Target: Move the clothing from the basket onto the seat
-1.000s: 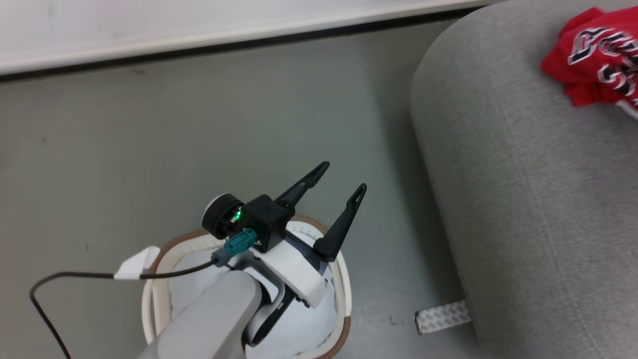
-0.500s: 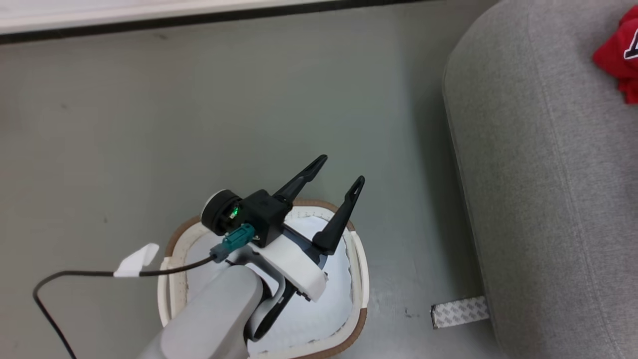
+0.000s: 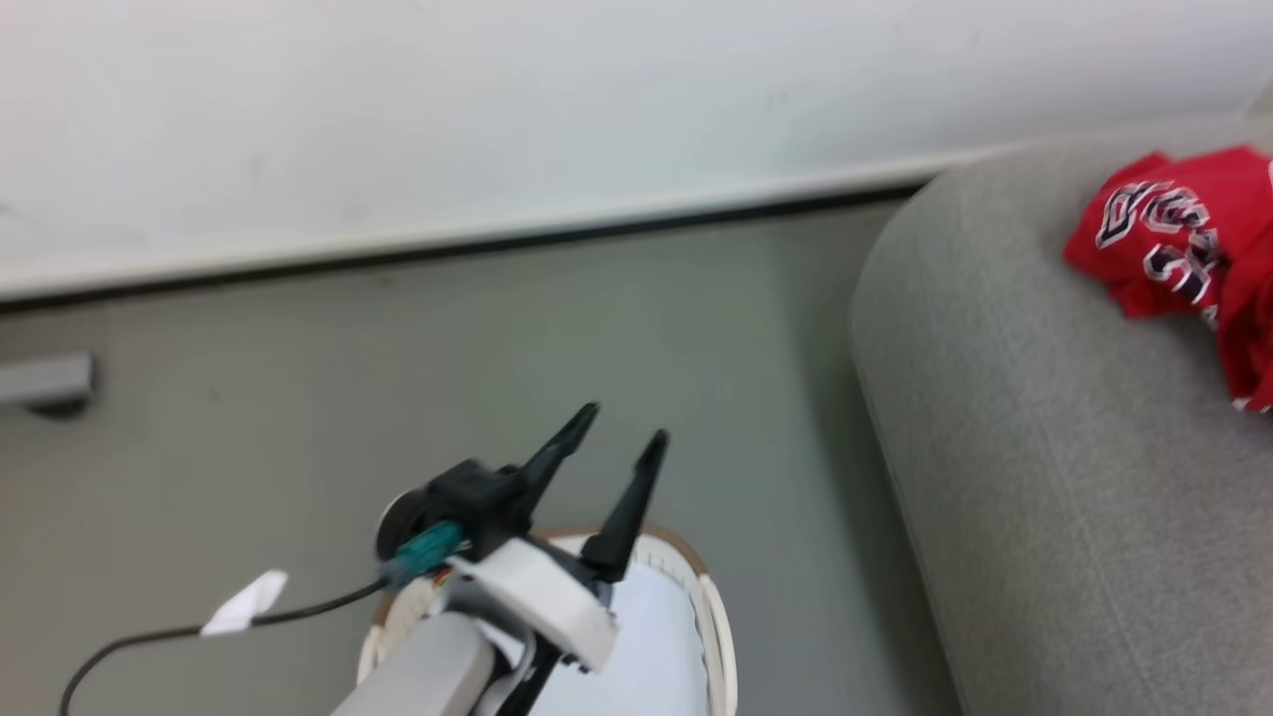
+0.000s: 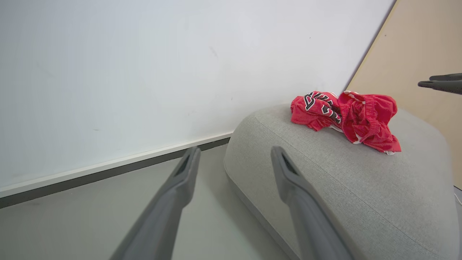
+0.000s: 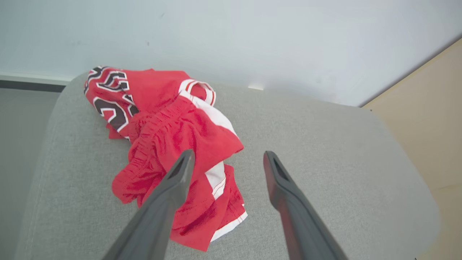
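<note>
1. You can see the clothing [image 5: 169, 144], a red jersey and what look like shorts, lying crumpled on the seat [image 5: 306, 144].
2. The basket [image 3: 711, 597] stands on the floor [image 3: 298, 398]. White fabric [image 3: 646, 636] lies inside it, and no red is visible where the arm [image 3: 428, 676] leaves it in sight.
3. Your left hand [image 3: 625, 423] hovers released above the basket. Your right hand [image 5: 228, 154] hangs released over the clothing, grasping nothing.
4. The move looks done, but check the basket's hidden part.
</note>
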You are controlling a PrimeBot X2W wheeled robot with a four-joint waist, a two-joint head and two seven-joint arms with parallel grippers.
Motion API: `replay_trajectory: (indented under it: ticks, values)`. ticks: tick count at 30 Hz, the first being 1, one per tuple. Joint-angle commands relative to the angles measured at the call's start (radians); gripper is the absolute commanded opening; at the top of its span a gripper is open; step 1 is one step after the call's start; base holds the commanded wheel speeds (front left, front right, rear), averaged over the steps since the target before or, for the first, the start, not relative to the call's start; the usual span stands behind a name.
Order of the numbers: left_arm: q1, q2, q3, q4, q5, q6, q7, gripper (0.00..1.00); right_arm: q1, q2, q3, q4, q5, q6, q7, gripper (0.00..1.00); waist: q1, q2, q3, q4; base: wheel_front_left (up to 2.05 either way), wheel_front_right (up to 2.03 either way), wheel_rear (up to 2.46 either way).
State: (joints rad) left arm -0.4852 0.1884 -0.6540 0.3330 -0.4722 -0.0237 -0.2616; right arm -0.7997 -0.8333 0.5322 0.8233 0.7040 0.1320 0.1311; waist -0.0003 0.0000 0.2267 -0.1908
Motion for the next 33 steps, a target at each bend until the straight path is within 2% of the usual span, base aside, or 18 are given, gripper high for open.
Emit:
replay_trajectory:
  ticks: [1,8,13,17,21,25,28,33]
  values:
    - [0.042,0.005,0.027,-0.008,-0.023,0.009,-0.003,1.00,0.001,-0.013,0.012,-0.037,0.018,-0.003,-0.014,1.00,0.0003,0.0000,-0.122,0.008,0.00,0.00,0.00]
    - [0.176,0.032,0.171,-0.076,-0.062,0.042,-0.003,1.00,0.033,-0.024,0.041,-0.225,0.074,-0.003,-0.100,1.00,0.0003,0.0000,-0.242,0.047,0.00,0.00,0.00]
    - [0.233,0.051,0.267,-0.111,-0.080,0.074,-0.003,1.00,0.082,0.026,-0.015,-0.332,0.114,-0.003,-0.209,1.00,0.0003,0.0000,-0.274,0.087,0.00,0.00,0.00]
    - [0.282,0.048,0.324,-0.139,-0.061,0.095,-0.003,1.00,0.195,0.085,-0.075,-0.395,0.119,-0.003,-0.317,1.00,0.0003,0.0000,-0.290,0.114,0.00,0.00,0.00]
    - [0.336,0.033,0.370,-0.138,-0.043,0.111,-0.003,1.00,0.322,0.181,-0.146,-0.446,0.065,-0.003,-0.374,1.00,0.0003,0.0000,-0.293,0.123,0.00,0.00,0.00]
    - [0.372,0.018,0.415,-0.146,0.028,0.121,-0.003,1.00,0.461,0.321,-0.209,-0.494,-0.032,-0.003,-0.394,1.00,0.0003,0.0000,-0.285,0.129,0.00,0.00,0.00]
    - [0.393,0.001,0.453,-0.165,0.106,0.110,-0.003,1.00,0.555,0.438,-0.279,-0.533,-0.115,-0.003,-0.396,1.00,0.0003,0.0000,-0.279,0.129,0.00,0.00,0.00]
    - [0.433,-0.049,0.516,-0.152,0.180,0.065,-0.003,1.00,0.689,0.624,-0.381,-0.603,-0.262,-0.002,-0.396,1.00,0.0003,0.0000,-0.279,0.130,0.00,0.00,0.00]
